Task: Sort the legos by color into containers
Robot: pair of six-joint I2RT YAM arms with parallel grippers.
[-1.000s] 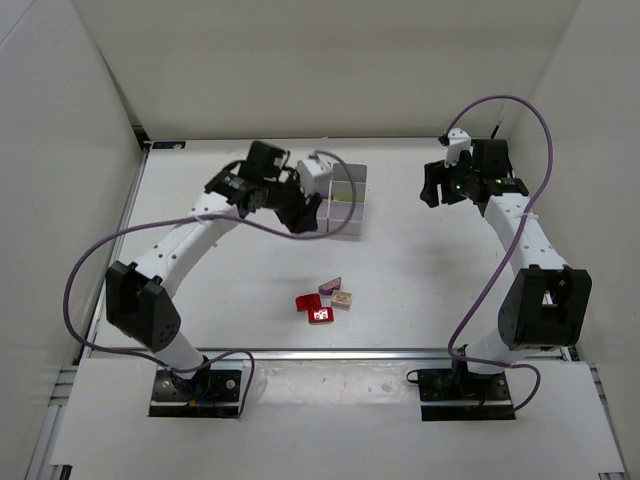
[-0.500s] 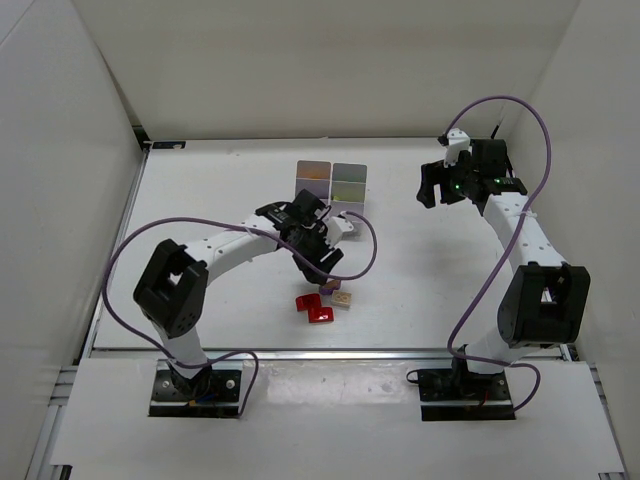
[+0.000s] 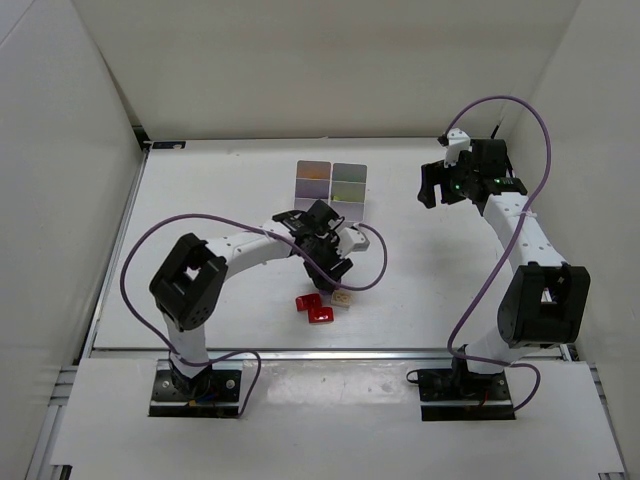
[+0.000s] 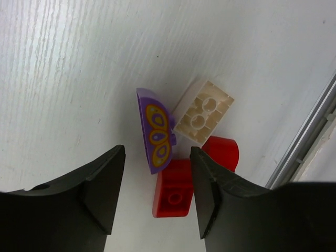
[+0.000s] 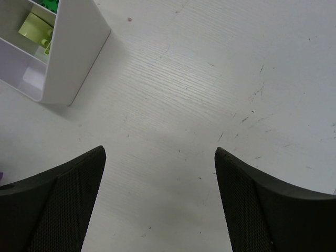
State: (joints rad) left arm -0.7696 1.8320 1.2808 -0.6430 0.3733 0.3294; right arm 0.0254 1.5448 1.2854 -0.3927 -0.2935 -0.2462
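Straddling a glossy purple half-round lego (image 4: pixel 156 137), butterfly-printed, toward the counter's near edge: left gripper (image 4: pixel 156 157), parted, gripping nothing. Right gripper (image 5: pixel 158 157): wide apart, empty.

From overhead I see my left arm reaching to the middle of the table (image 3: pixel 450 290), the left gripper (image 3: pixel 334 270) pointing down just behind a small cluster of bricks. Two red bricks (image 3: pixel 314 308) lie touching each other, with a tan brick (image 3: pixel 342 298) just to their right. Behind the arm sits the white block of boxes (image 3: pixel 332 183). Its left cell looks purple inside and its right cell green. The right gripper (image 3: pixel 430 186) hangs to the right of the boxes, apart from them.
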